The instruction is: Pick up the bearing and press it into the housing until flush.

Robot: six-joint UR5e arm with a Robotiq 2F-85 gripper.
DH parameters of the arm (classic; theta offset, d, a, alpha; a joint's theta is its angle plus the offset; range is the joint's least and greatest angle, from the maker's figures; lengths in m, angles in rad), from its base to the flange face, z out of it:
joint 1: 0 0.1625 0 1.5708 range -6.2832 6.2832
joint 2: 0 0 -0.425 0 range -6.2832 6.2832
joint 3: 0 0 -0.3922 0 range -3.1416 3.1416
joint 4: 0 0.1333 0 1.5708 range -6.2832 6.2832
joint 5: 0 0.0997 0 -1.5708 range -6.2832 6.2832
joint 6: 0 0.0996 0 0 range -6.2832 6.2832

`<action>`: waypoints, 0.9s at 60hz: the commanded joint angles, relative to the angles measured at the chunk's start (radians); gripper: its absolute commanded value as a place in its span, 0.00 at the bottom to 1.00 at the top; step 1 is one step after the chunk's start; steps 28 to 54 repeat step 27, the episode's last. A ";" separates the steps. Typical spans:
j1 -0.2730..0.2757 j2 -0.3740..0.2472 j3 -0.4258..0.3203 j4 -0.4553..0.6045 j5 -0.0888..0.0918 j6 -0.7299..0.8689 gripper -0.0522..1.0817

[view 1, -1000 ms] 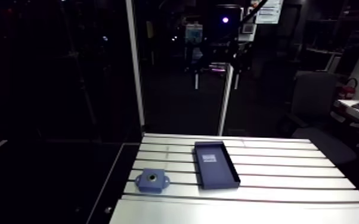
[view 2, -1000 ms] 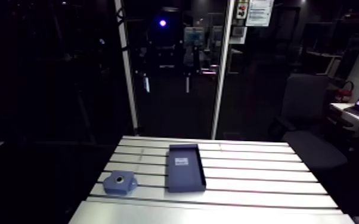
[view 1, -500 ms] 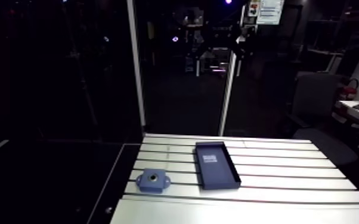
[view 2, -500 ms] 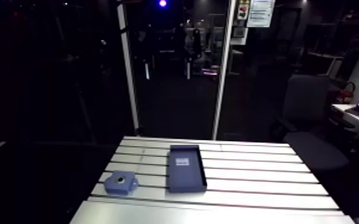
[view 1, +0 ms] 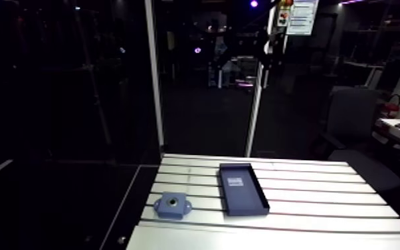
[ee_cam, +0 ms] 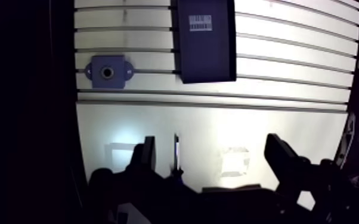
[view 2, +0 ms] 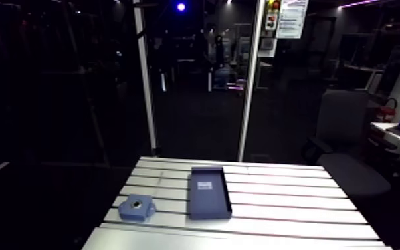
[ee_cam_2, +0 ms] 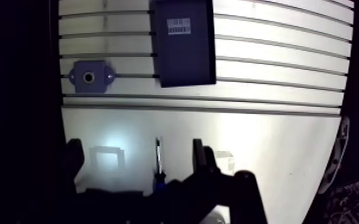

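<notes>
A blue housing (view 1: 171, 205) with two side ears and a dark round bore lies flat near the table's left front; in the wrist view the housing (ee_cam: 107, 72) sits far ahead of the gripper and to one side. I see no loose bearing in any view. My gripper (ee_cam: 212, 156) hangs high above the table's smooth front strip, open, with nothing between its fingers (ee_cam: 146, 152). In the arm view its fingers show as pale strips in the dark upper part.
A dark shallow rectangular tray (view 1: 243, 189) with a white label lies beside the housing, towards the middle of the slotted aluminium table (view 1: 322, 199). The tray (ee_cam: 206, 39) holds only the label. The table's left edge runs close to the housing.
The wrist with its purple light has climbed to the arm view's top edge and the whole picture has shifted slightly. Housing and tray stay in place on the table.
</notes>
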 commanded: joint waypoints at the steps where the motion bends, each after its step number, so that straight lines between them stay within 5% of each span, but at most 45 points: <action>1: 0.001 0.001 0.002 -0.002 -0.002 0.000 0.06; 54: -0.001 0.031 0.000 -0.005 0.007 0.002 0.06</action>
